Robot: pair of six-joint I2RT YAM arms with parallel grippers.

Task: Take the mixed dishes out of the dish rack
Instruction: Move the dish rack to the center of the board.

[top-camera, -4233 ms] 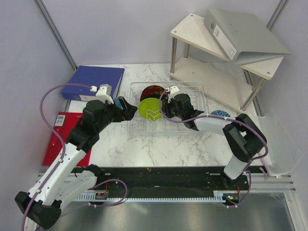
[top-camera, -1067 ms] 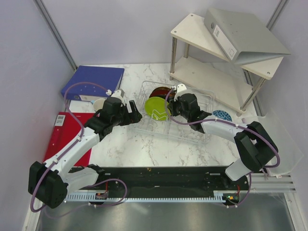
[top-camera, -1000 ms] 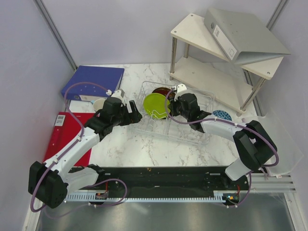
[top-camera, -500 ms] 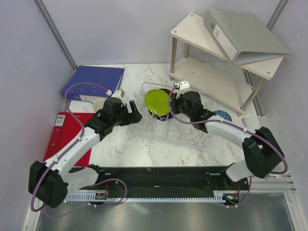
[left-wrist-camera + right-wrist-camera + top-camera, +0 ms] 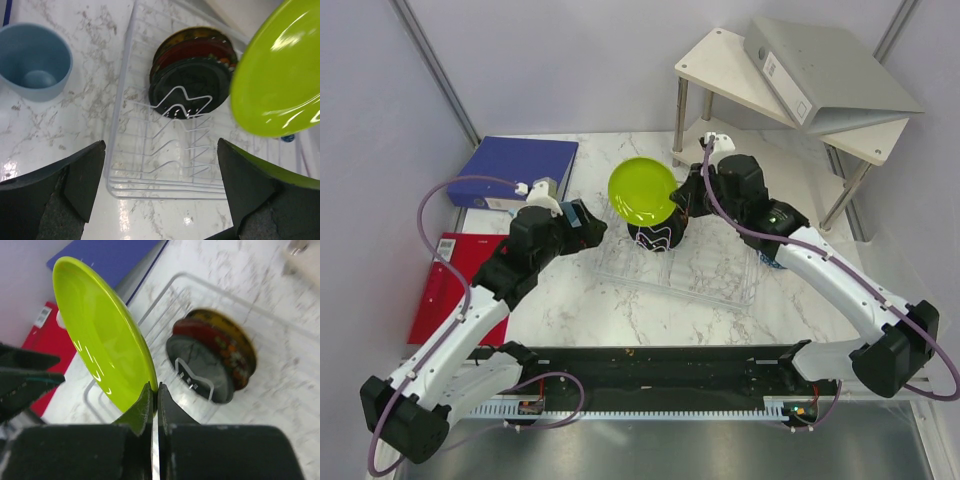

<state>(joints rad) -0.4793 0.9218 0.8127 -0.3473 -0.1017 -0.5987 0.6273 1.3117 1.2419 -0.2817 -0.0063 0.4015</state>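
Note:
My right gripper (image 5: 682, 200) is shut on the rim of the lime-green plate (image 5: 643, 191) and holds it tilted in the air above the left end of the clear dish rack (image 5: 705, 268). In the right wrist view the jaws (image 5: 154, 387) pinch the plate's edge (image 5: 100, 340). A black plate (image 5: 655, 233), a red bowl (image 5: 187, 50) and a yellow-brown patterned plate (image 5: 220, 42) stand in the rack. My left gripper (image 5: 590, 228) is open and empty just left of the rack (image 5: 161, 145). A light blue cup (image 5: 34, 62) stands on the table left of the rack.
A blue binder (image 5: 515, 165) and a red folder (image 5: 440, 285) lie at the left. The white two-tier shelf (image 5: 770, 140) with a grey binder (image 5: 830, 75) stands at the back right. A blue patterned bowl (image 5: 775, 240) shows partly under my right arm.
My right gripper has lifted the lime-green plate up out of the rack. The left arm has hardly moved, still open.

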